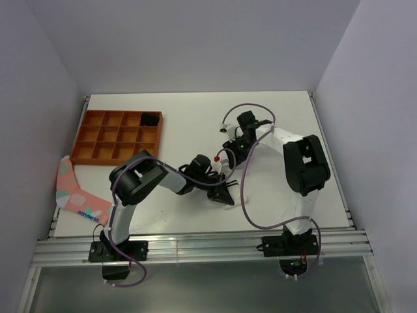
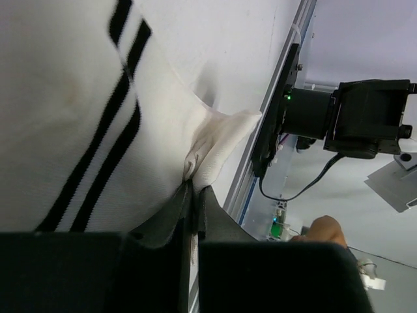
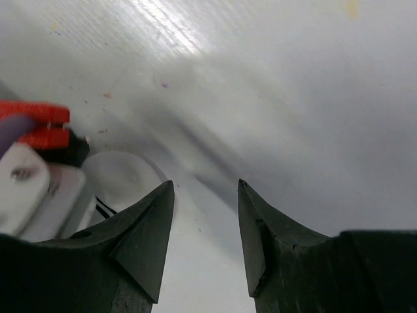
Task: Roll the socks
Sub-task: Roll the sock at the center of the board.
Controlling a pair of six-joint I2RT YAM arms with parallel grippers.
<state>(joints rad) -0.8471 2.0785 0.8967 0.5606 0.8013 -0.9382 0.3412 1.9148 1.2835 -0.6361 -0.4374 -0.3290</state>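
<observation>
**Out of sight**

The white sock (image 2: 71, 130) runs off the left wrist view's top and left edges (its full length unseen). From above, it cannot be made out under the left arm (image 1: 182, 179). A dark lump (image 1: 150, 119) in the orange tray (image 1: 107, 137) is too small to identify.

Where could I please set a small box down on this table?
Bare: the far strip between the orange tray and the right arm, and the far right corner. Crowded: the middle, where the left pincer grips the white sock beside the right pincer.
</observation>
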